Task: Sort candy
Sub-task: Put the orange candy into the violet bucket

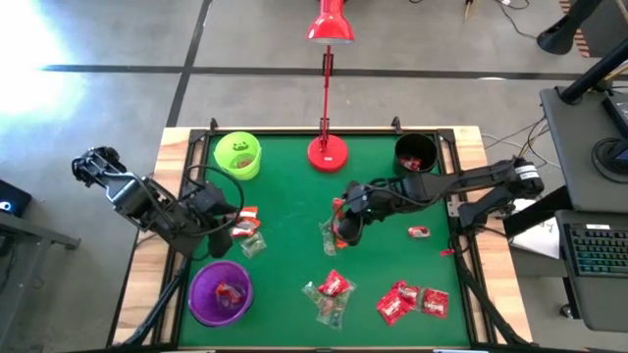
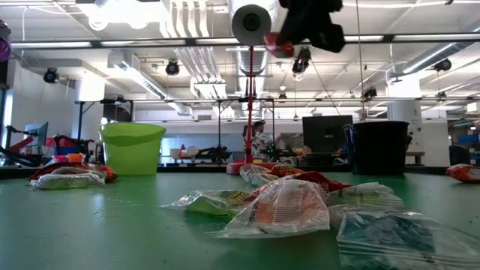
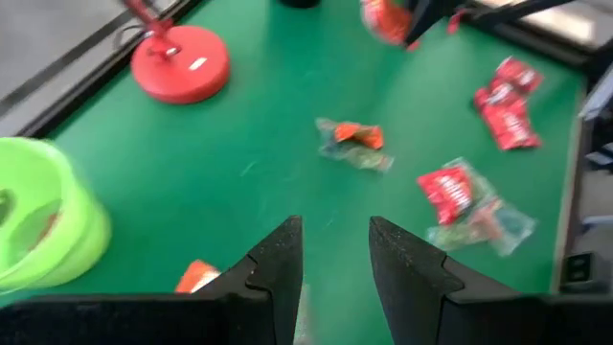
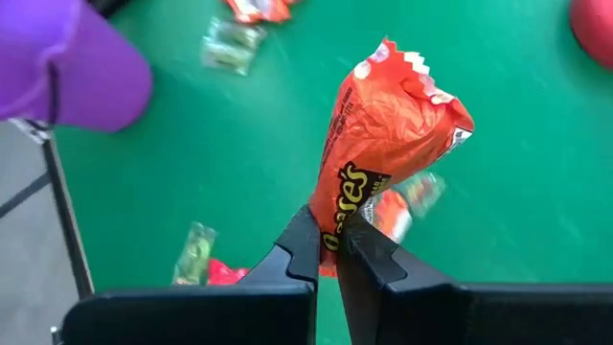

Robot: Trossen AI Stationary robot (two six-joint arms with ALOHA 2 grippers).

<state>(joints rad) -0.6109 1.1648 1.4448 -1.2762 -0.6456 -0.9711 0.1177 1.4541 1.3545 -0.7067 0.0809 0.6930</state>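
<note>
My right gripper (image 4: 329, 251) hangs above the middle of the green table (image 1: 285, 186) and is shut on an orange sweet (image 4: 393, 125). The low view shows that gripper (image 2: 311, 22) high above the mat. My left gripper (image 3: 335, 259) is open at the table's left side (image 1: 228, 233), high above the mat. Below it lie an orange sweet (image 1: 249, 216) and a clear greenish one (image 1: 254, 244). More sweets lie flat on the mat: under the right gripper (image 1: 329, 235), a heap near the near edge (image 1: 334, 286), red ones (image 1: 412, 299) and a single one (image 1: 419, 231). My right gripper pinches the orange sweet by one end of its wrapper (image 4: 332, 222) between its two fingers. The rest of the wrapper sticks out past the fingertips, with its crimped edge (image 4: 412, 62) farthest out. The sweet is lifted clear of the table (image 2: 279, 46).
A purple cup (image 1: 221, 291) with a sweet inside stands near the near-left corner, and a lime-green cup (image 1: 237, 155) at the far left. A black cup (image 1: 415, 152) stands at the far right, and a red lamp's base (image 1: 327, 152) at the far middle. Bare mat lies between the two arms.
</note>
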